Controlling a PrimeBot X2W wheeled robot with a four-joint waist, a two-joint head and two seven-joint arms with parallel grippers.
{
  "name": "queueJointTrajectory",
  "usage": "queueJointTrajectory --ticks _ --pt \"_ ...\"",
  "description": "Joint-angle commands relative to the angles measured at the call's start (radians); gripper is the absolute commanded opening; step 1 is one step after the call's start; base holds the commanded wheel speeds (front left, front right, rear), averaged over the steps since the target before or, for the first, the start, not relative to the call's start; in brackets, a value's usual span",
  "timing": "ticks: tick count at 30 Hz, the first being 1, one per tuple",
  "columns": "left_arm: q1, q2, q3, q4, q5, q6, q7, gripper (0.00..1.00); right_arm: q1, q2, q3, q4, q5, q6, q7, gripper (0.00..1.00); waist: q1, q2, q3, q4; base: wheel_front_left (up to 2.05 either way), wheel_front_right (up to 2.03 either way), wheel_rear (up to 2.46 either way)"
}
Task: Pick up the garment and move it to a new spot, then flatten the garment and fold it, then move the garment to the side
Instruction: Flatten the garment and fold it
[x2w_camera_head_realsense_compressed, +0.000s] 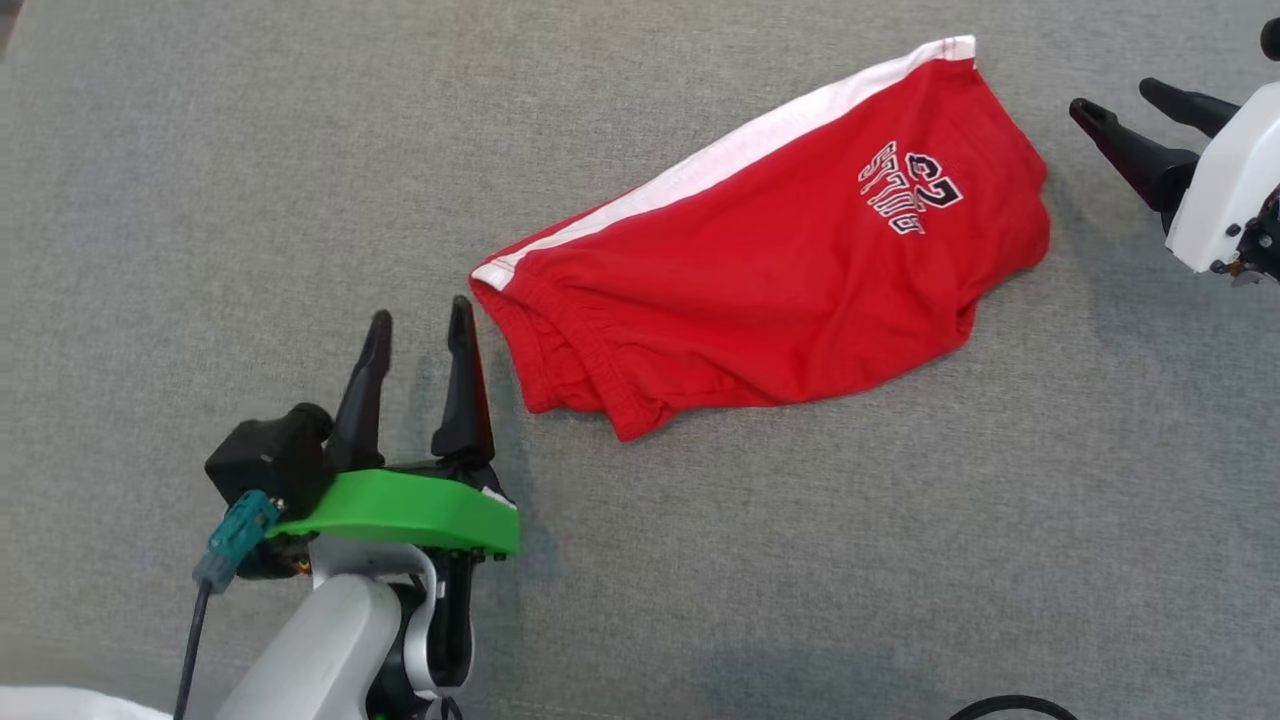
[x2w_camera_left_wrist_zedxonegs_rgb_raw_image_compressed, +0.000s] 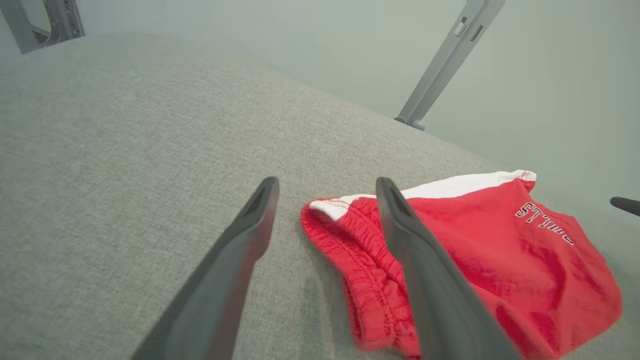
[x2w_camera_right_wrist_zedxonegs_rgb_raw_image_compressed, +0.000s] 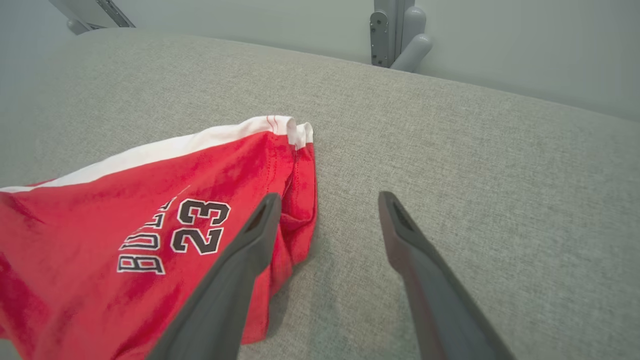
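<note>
1. Left gripper (x2w_camera_head_realsense_compressed: 420, 310), lower left and nearest: fingers (x2w_camera_head_realsense_compressed: 462, 380) spread wide, gripping nothing, inner finger just beside the waistband end.
2. Right gripper (x2w_camera_head_realsense_compressed: 1115, 95), upper right: fingers also spread and empty, near the leg-hem end but apart from it.
3. Around: grey fabric counter (x2w_camera_head_realsense_compressed: 200, 150), black cable (x2w_camera_head_realsense_compressed: 1010, 705) at the bottom edge, grey metal post (x2w_camera_left_wrist_zedxonegs_rgb_raw_image_compressed: 445, 60) beyond the far edge.
4. Garment (x2w_camera_head_realsense_compressed: 780, 290): red shorts, white side stripe, dark "23" print, elastic waistband. Lies folded, diagonal on the counter between both grippers, rumpled along the lower edge.
</note>
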Motion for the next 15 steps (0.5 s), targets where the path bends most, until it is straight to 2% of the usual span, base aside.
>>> queueJointTrajectory --ticks 1,6,15 --pt "0.015 -0.016 0.023 -0.011 0.031 0.001 -0.006 1.00 0.007 0.003 -0.007 0.005 0.003 0.000 0.006 1.00 0.0000 0.0120 0.032 0.037 0.00 0.00 0.00" --pt "0.055 -0.079 0.064 -0.005 0.139 -0.043 -0.005 1.00 -0.017 0.024 -0.010 0.053 -0.024 0.000 0.046 1.00 0.0000 0.0120 0.058 0.084 0.00 0.00 0.00" --pt "0.067 -0.178 0.103 0.068 0.253 -0.175 -0.005 1.00 0.015 0.113 0.030 0.180 -0.075 0.000 0.132 1.00 0.0000 0.0120 0.051 0.131 0.00 0.00 0.00"
